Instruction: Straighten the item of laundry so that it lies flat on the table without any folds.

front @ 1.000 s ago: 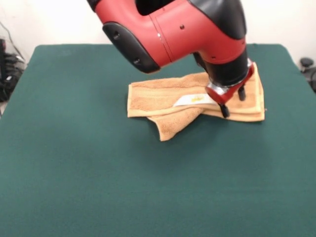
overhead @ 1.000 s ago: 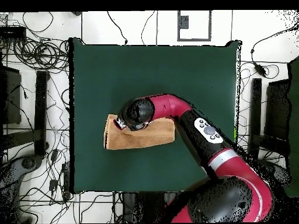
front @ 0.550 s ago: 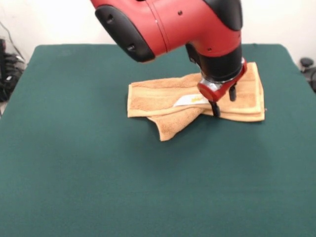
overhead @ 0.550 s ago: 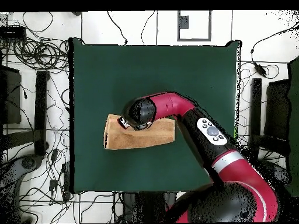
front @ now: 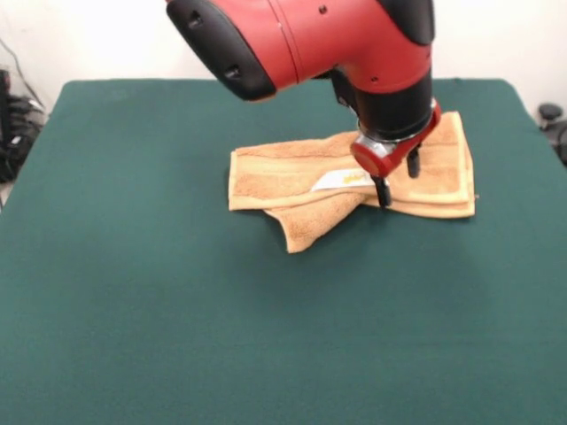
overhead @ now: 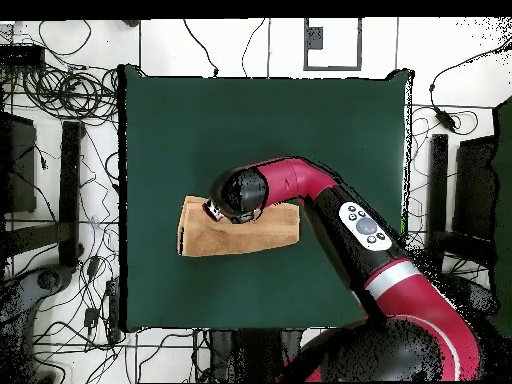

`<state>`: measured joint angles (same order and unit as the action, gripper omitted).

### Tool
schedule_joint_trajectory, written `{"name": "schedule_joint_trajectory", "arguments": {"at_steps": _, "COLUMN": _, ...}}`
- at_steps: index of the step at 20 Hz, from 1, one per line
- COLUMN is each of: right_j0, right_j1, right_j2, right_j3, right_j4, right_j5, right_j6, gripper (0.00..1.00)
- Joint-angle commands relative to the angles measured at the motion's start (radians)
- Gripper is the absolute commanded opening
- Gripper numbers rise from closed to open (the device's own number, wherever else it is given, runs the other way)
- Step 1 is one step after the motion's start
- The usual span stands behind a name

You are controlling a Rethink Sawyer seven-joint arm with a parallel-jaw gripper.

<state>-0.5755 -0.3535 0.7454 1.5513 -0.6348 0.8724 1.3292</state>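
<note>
Front view: the towel [front: 292, 177] lies folded on the green tabletop [front: 133, 292], a little toward the far side from the tabletop's middle. It forms a long, layered strip. One corner flap pokes out from the strip's near edge, pointing down and toward the left of the picture. A white label [front: 341, 180] with a small yellow mark sits on the towel's upper layer, close to where that flap begins. Flat woven bands run along the strip's upper left part and near its right end.

The red and black arm [front: 310, 40] comes down over the towel. Its end effector [front: 397, 180] hangs just beside the label, above the towel's near edge. Two dark fingers [front: 382, 191] stand apart with a clear gap between them and nothing gripped. One tip is at the towel's near edge; whether it touches the cloth cannot be told.

Overhead view: the towel [overhead: 240, 235] shows as a tan strip near the tabletop's [overhead: 300, 120] middle, one end nearer the tabletop's left edge. The arm's head covers the towel's upper edge and hides part of the end effector. Cables lie on the floor [overhead: 60, 130] around the tabletop.
</note>
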Motion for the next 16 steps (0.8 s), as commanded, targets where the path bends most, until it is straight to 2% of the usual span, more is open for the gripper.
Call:
{"name": "schedule_joint_trajectory", "arguments": {"at_steps": 1, "right_j0": 0.051, "right_j1": 0.003, "right_j2": -0.048, "right_j3": 0.065, "right_j4": -0.045, "right_j5": 0.053, "right_j6": -0.090, "gripper": 1.00}}
{"name": "schedule_joint_trajectory", "arguments": {"at_steps": 6, "right_j0": 0.088, "right_j1": -0.056, "right_j2": -0.078, "right_j3": 0.128, "right_j4": -0.116, "right_j5": -0.085, "right_j6": 0.032, "gripper": 1.00}}
{"name": "schedule_joint_trajectory", "arguments": {"at_steps": 11, "right_j0": 0.095, "right_j1": -0.020, "right_j2": -0.107, "right_j3": 0.160, "right_j4": -0.137, "right_j5": -0.187, "right_j6": 0.116, "gripper": 1.00}}
{"name": "schedule_joint_trajectory", "arguments": {"at_steps": 16, "right_j0": 0.132, "right_j1": -0.044, "right_j2": -0.163, "right_j3": 0.181, "right_j4": -0.161, "right_j5": -0.274, "right_j6": 0.186, "gripper": 1.00}}
